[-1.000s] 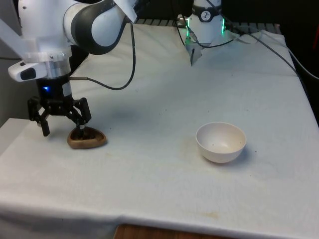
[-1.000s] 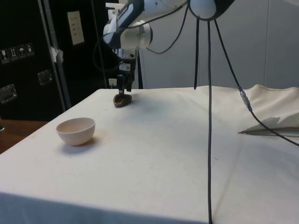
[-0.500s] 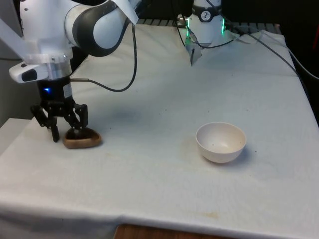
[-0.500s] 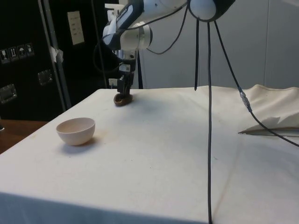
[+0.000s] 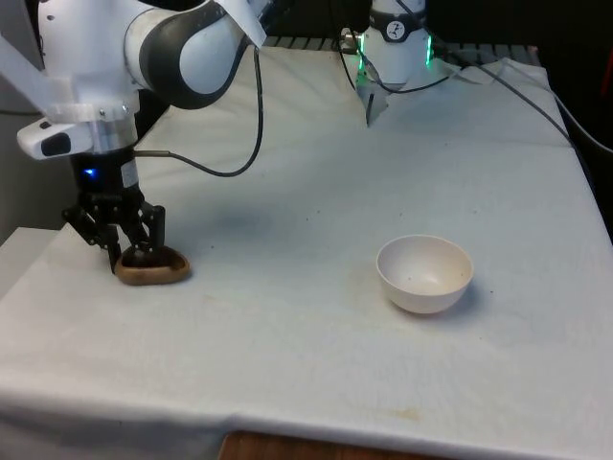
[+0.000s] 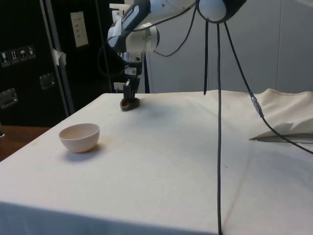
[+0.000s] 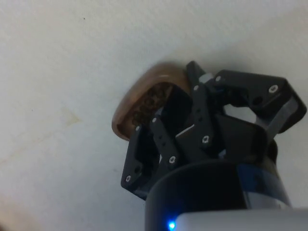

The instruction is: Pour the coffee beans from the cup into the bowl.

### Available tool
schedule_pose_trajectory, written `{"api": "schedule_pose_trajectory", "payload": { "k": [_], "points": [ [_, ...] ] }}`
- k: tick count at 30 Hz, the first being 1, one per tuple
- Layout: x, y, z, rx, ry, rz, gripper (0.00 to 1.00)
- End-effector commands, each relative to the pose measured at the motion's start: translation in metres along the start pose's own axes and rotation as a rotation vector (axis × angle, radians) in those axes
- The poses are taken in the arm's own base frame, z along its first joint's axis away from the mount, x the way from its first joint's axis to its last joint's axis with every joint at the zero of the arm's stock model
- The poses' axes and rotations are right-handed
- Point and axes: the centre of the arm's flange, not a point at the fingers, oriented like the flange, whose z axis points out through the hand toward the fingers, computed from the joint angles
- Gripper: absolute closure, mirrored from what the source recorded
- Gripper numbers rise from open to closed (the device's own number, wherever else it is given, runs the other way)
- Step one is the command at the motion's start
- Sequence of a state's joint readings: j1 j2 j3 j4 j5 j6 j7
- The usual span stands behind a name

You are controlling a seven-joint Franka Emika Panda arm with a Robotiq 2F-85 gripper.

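— What does the cup [image 5: 153, 270] look like, and where is it?

— It is a low, brown, wooden-looking cup with a rounded rim, sitting on the white cloth [image 5: 316, 316] near the table's edge at the front view's left. In the wrist view dark coffee beans [image 7: 149, 103] show inside it. The pale bowl [image 5: 424, 273] stands well apart, at about three o'clock from the cup in the front view.

— And the gripper [image 5: 129, 251]?

— It stands upright over the cup with its fingers pinched on the cup's rim, one inside and one outside.

— What differs from a second ago?

— Then the fingers were spread wide, straddling the rim. Since then they have drawn together, and the cup has slid a little towards nine o'clock in the front view. The bowl has not moved.
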State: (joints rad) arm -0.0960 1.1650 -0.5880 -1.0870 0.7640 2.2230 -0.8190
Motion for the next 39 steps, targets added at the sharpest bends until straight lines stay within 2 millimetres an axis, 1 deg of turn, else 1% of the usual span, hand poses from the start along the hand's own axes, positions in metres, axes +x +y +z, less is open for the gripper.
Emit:
{"api": "schedule_pose_trajectory", "payload": {
  "k": [1, 4, 6, 7, 8, 15, 16, 18, 20, 21, 24, 25, 26, 27, 28, 33, 34, 37, 39],
  "points": [
    [0.000, 0.000, 0.001, -0.002, -0.001, 0.001, 0.99],
    [0.001, -0.002, 0.000, -0.004, -0.001, 0.000, 0.99],
    [0.004, -0.001, -0.009, -0.008, -0.001, -0.002, 0.99],
    [0.002, -0.001, -0.004, -0.004, 0.004, -0.003, 0.99],
    [0.004, -0.002, -0.012, -0.010, -0.001, -0.004, 0.99],
    [0.010, -0.001, -0.034, -0.016, -0.007, -0.010, 0.99],
    [0.010, 0.000, -0.032, -0.011, 0.000, -0.014, 0.99],
    [0.013, -0.002, -0.045, -0.017, -0.007, -0.013, 0.99],
    [0.013, -0.002, -0.047, -0.016, -0.008, -0.014, 0.99],
    [0.015, -0.003, -0.054, -0.015, -0.009, -0.015, 0.99],
    [0.017, -0.004, -0.063, -0.014, -0.011, -0.017, 0.99],
    [0.017, -0.003, -0.058, -0.008, -0.004, -0.020, 0.99],
    [0.018, -0.005, -0.069, -0.014, -0.012, -0.019, 0.99],
    [0.018, -0.005, -0.069, -0.014, -0.012, -0.019, 0.99],
    [0.020, -0.005, -0.074, -0.014, -0.013, -0.019, 0.99],
    [0.023, -0.007, -0.089, -0.015, -0.015, -0.022, 0.99],
    [0.023, -0.006, -0.084, -0.009, -0.009, -0.025, 0.99],
    [0.025, -0.008, -0.101, -0.016, -0.016, -0.025, 0.99],
    [0.027, -0.010, -0.107, -0.015, -0.018, -0.028, 0.99]
  ]
}}
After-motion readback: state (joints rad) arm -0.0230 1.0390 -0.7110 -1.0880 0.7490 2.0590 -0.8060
